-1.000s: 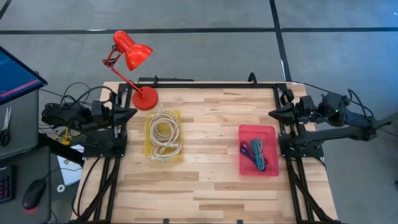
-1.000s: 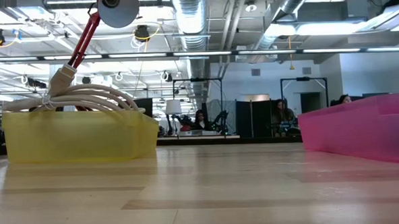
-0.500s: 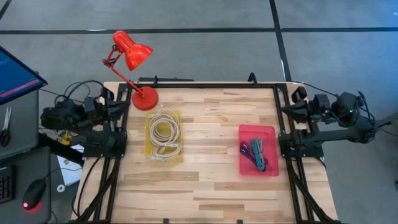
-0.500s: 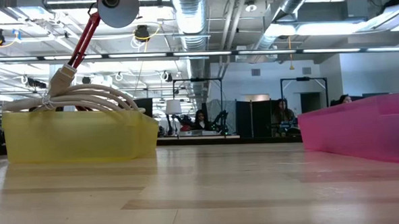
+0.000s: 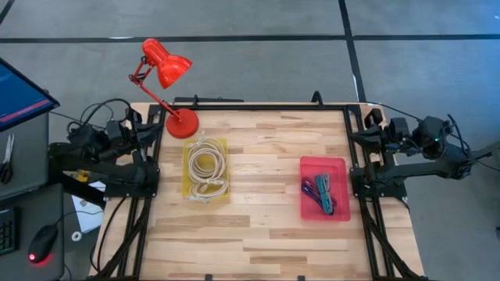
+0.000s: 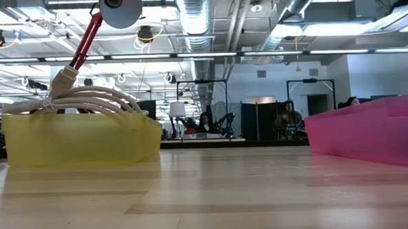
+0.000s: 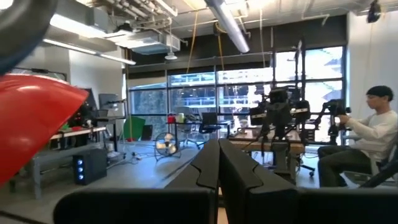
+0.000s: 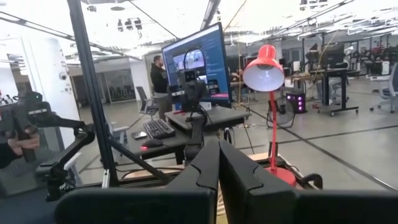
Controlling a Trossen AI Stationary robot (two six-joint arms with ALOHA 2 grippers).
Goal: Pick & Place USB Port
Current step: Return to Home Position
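A yellow tray on the table's left half holds a coil of white cable; in the low view the cable heaps above the yellow tray's wall. A pink tray on the right half holds a bundle of blue, teal and purple cables; only its wall shows in the low view. My left gripper is shut at the table's left edge, beside the lamp base. My right gripper is shut at the right edge. Their fingers lie together and hold nothing.
A red desk lamp stands with its base on the far left corner, next to the yellow tray, its head beyond the far edge. Bare wood lies between the trays and along the near side. People sit in the room behind.
Both arms have drawn back from the table: the left gripper toward the left and far edges, the right gripper toward the right and far edges. The trays and cables have stayed in place.
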